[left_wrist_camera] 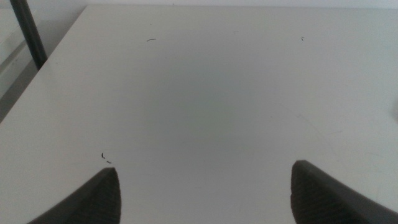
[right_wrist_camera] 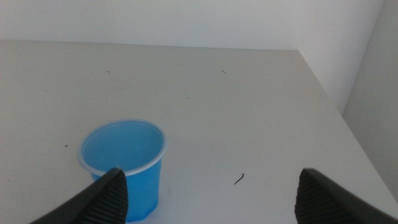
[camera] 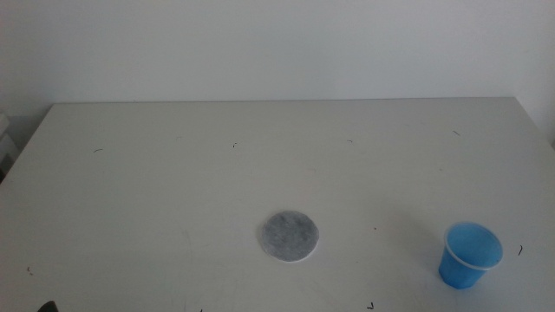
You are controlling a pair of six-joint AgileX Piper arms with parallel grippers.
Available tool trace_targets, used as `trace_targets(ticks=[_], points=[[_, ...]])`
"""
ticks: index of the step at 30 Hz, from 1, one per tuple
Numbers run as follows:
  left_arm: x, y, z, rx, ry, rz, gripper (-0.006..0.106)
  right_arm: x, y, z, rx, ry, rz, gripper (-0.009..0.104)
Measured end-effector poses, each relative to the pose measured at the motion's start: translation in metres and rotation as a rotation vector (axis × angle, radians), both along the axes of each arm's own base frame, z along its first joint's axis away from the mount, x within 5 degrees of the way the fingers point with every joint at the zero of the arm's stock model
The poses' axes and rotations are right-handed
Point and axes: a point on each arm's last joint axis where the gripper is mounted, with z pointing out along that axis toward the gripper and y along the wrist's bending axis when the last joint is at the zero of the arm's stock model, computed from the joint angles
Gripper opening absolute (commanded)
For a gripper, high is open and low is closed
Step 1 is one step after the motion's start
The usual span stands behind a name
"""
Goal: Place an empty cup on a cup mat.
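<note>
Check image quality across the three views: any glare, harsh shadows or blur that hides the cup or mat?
Middle view: soft, even light, slightly hazy, the cup and cup mat distinct, faint shadows. Right wrist view: cup clear, open right gripper jaws blurred. Left wrist view: bare table, open left gripper soft-edged.

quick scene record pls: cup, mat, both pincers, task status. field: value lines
cup: blue, upright, empty, on the table near its front right
mat: grey disc, flat on the table, left of the cup, apart from it, nothing on it
left pincer: open, over bare table, out of middle view
right pincer: open, just in front of the cup, not gripping it
status: cup not yet on mat
</note>
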Motion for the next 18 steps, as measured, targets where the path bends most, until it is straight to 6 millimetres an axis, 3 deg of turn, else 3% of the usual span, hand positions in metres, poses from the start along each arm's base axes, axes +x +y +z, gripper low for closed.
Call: trace_targets(ticks=[6, 12, 18], points=[[0.0, 0.0, 0.0, 0.0, 0.0, 0.0, 0.105, -0.003, -0.001, 0.013, 0.007, 0.02, -0.009, 0.091], [0.0, 0.0, 0.0, 0.0, 0.0, 0.0, 0.105, -0.007, -0.002, 0.052, -0.005, 0.009, -0.022, 0.091], [0.0, 0.0, 0.0, 0.0, 0.0, 0.0, 0.105, 0.004, -0.002, 0.089, -0.007, 0.03, -0.023, 0.091]])
